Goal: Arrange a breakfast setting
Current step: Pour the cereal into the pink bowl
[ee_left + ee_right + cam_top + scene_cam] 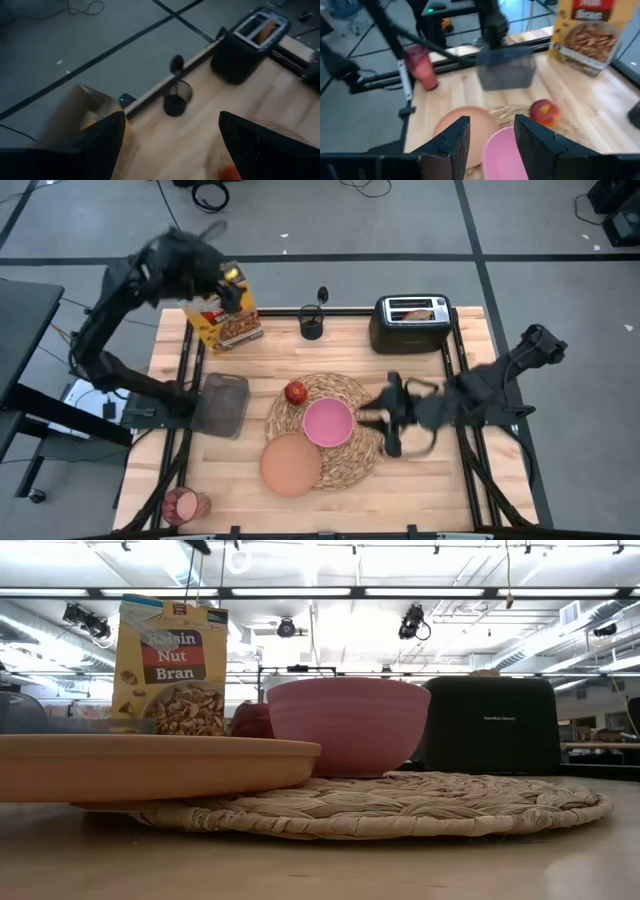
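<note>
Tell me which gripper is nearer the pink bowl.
Right. The right gripper is well above the table, over the round woven straw placemat's right side; the left gripper is far off, above the yellow-and-blue cereal box.

The cereal box (168, 665) reads "Raisin Nut Bran" on its front. The toaster (492, 723) carries small lettering, too small to read.

Grey floor (400, 220) with dark seams, bright ceiling strip lights (300, 592).
</note>
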`<control>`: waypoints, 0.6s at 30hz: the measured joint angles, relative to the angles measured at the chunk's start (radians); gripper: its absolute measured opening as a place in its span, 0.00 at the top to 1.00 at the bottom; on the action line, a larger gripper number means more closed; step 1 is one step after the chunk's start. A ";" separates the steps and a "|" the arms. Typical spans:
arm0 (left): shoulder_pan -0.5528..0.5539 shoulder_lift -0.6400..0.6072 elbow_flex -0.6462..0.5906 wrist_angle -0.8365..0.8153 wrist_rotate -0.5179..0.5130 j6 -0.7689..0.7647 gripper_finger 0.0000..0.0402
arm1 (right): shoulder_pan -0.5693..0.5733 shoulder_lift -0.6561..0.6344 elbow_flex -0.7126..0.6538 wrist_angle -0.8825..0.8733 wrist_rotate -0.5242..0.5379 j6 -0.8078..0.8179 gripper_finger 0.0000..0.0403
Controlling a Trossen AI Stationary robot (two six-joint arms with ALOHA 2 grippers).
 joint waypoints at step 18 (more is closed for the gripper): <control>0.397 0.134 -0.109 -0.034 0.256 0.371 0.19 | -0.351 -0.056 0.000 -0.023 -0.355 -0.243 0.50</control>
